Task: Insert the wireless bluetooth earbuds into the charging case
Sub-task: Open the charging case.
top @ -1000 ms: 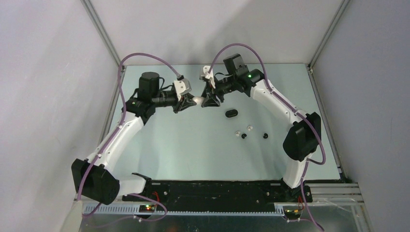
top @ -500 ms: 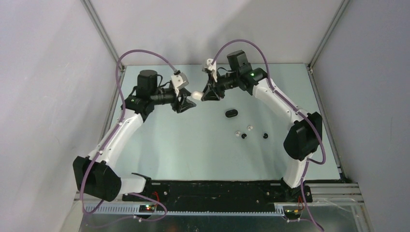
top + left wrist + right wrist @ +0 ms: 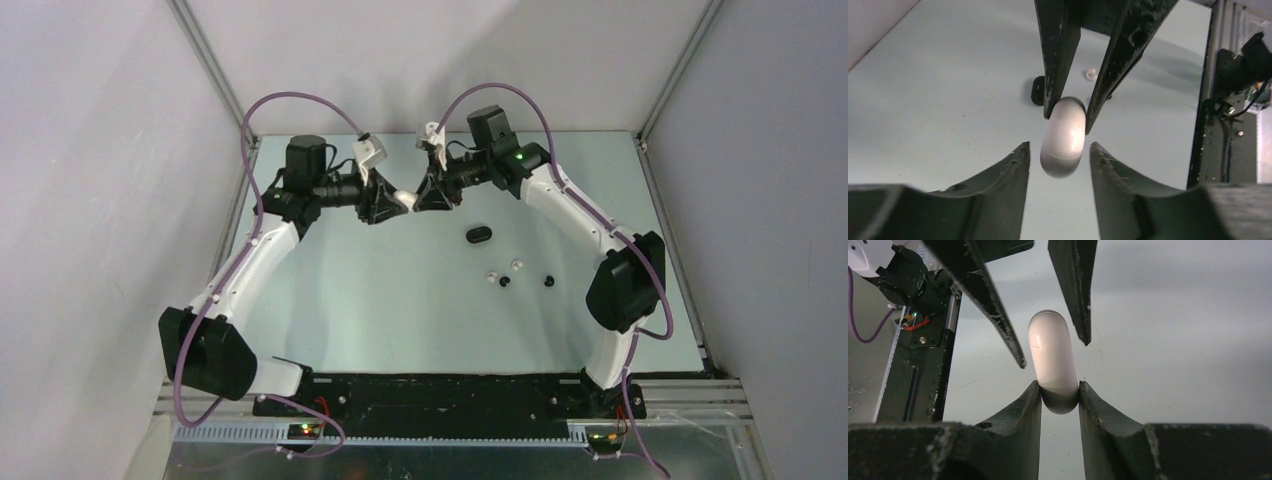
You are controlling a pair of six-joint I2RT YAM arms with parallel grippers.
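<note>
Presently the white charging case (image 3: 1053,360) hangs in the air above the far part of the table (image 3: 380,290), clamped at one end by the right end effector (image 3: 1059,392), whose two fingers press on either side of it; the left end effector (image 3: 1059,150) faces it from the opposite side with its fingers spread, one on each flank of the case's free end and a visible gap to both, so it grips nothing; a faint line crosses the case near that free end, probably the lid seam, and the lid looks closed. No bud has gone in yet: the white earbuds (image 3: 517,264) and the black earbuds (image 3: 549,280) lie loose on the table right of centre, near the black charging case (image 3: 479,234) and well apart from the raised one. The likely step is a handover or a two-handed opening, and the hazards follow from the shape; the case is smooth and rounded and is held only at one end, so a left grip that closes off-centre, or pushes along its length, could pivot it or squeeze it out of the right fingers; a release by the right side before the left has firm hold would drop it, perhaps among the buds and scattering them; clamping across the seam would pin the lid shut; and the two sets of fingers sit close enough to knock together.
</note>
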